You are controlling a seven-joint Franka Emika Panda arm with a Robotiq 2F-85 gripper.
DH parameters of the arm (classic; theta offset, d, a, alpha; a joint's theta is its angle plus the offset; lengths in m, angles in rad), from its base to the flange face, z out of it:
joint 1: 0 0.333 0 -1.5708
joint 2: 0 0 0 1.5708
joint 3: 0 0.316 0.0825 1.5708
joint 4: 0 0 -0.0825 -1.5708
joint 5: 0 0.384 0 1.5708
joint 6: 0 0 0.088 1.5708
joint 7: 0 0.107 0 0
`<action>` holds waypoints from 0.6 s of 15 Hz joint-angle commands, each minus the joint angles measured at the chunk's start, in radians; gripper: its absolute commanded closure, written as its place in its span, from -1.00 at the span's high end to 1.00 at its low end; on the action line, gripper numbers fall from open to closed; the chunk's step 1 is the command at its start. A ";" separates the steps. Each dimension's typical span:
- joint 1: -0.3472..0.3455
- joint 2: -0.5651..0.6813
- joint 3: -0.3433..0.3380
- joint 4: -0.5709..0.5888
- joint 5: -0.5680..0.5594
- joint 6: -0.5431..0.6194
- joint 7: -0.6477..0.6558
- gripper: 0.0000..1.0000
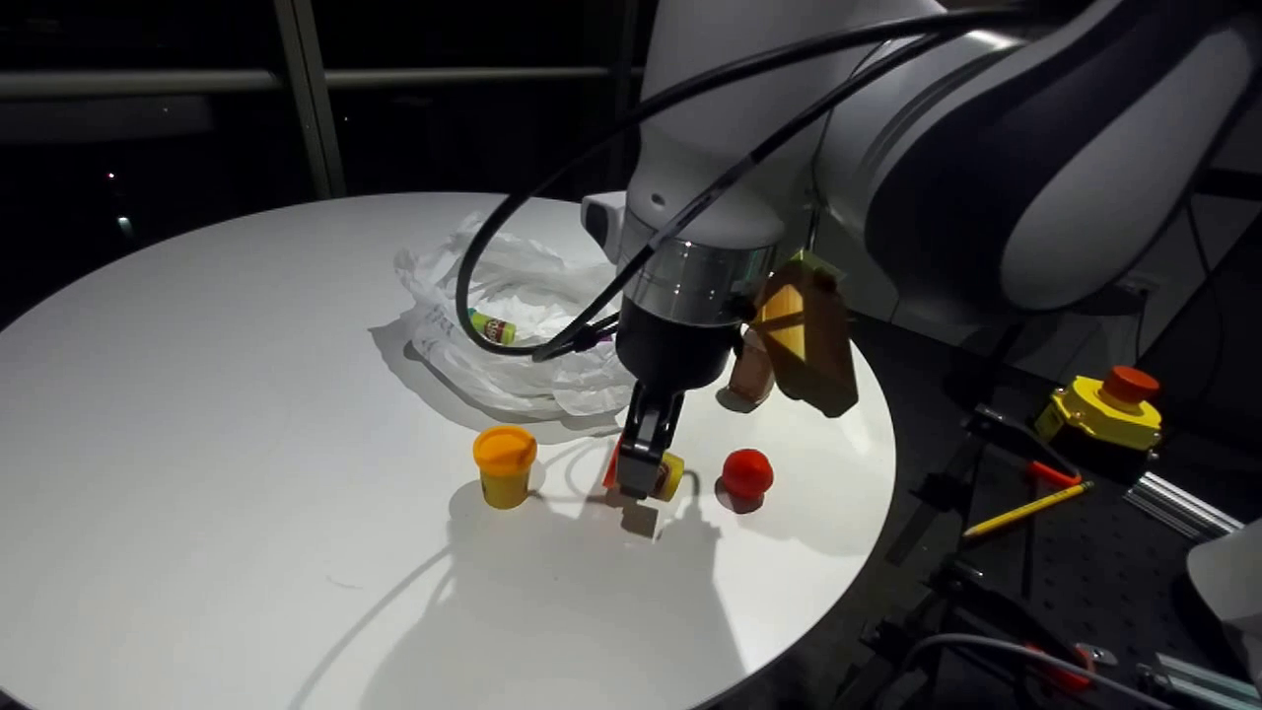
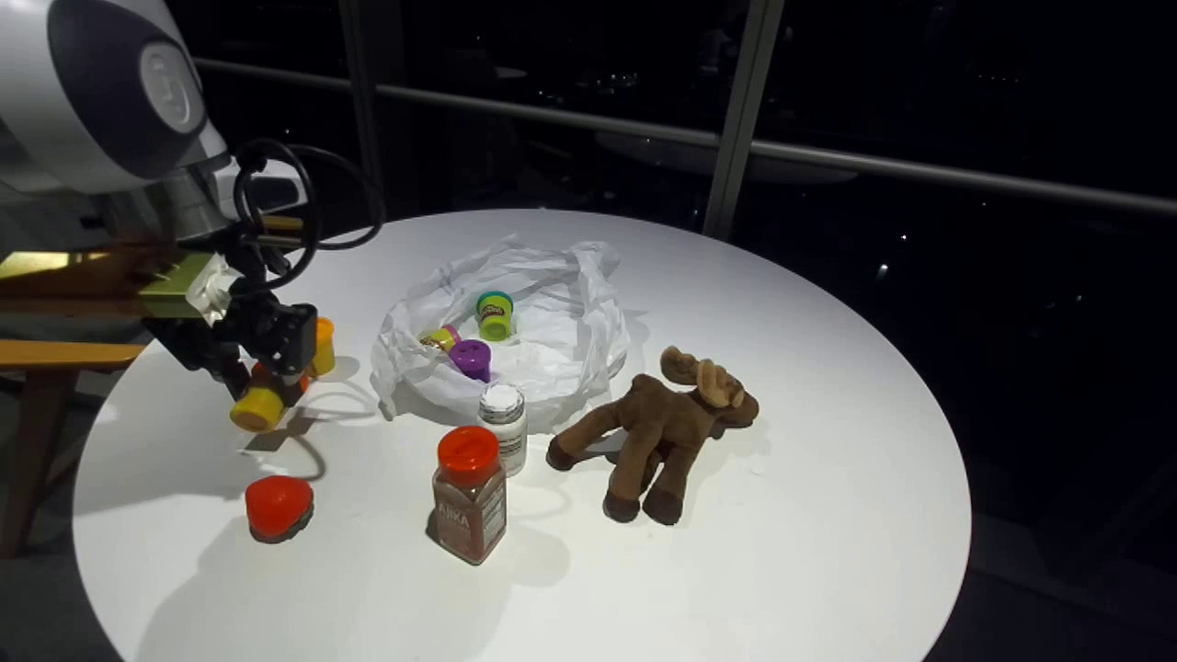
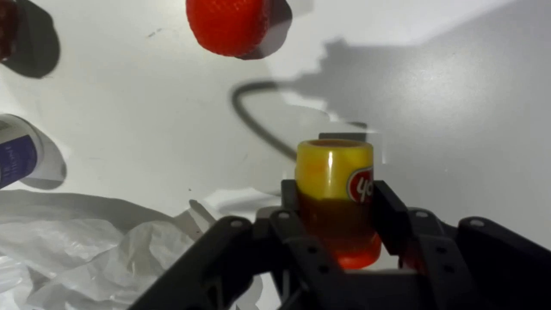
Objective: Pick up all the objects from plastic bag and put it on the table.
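My gripper (image 3: 333,191) is shut on a yellow cup (image 3: 331,165) with a red lid, lying sideways just above the white table (image 1: 246,473); its shadow falls apart from it. In the wrinkled plastic bag (image 2: 598,345) are a purple can (image 2: 472,359), a green piece (image 2: 495,317) and a small yellow cup (image 2: 441,338). On the table stand an orange cup (image 1: 505,471), a red ball (image 2: 278,506), a red-capped brown bottle (image 2: 471,501) and a white bottle (image 2: 506,432). The brown plush figure (image 2: 667,423) lies beside the bag.
Past the table's edge, a dark bench carries a yellow box with a red button (image 1: 1104,406) and a pencil (image 1: 1028,510). A wooden chair (image 2: 46,395) stands behind the arm. Black cables loop out from the wrist above the bag.
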State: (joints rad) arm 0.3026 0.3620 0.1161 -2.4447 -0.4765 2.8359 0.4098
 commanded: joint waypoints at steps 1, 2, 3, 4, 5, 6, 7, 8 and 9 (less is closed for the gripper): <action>0.030 0.080 -0.016 0.092 -0.006 -0.015 0.039 -0.59; 0.030 0.097 -0.016 0.107 -0.003 -0.018 0.039 -0.59; 0.030 0.115 -0.018 0.126 -0.003 -0.021 0.039 -0.59; 0.023 0.125 -0.010 0.139 0.006 -0.024 0.033 -0.59; 0.065 0.126 -0.046 0.144 0.072 -0.019 -0.017 -0.59; 0.060 0.129 -0.043 0.151 0.094 -0.026 -0.033 0.22; 0.060 0.124 -0.046 0.153 0.116 -0.028 -0.049 0.43; 0.056 0.108 -0.047 0.152 0.138 -0.037 -0.067 0.53; 0.043 0.095 -0.034 0.152 0.167 -0.052 -0.093 0.70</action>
State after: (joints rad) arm 0.3399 0.4888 0.0857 -2.3126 -0.3845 2.8293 0.3853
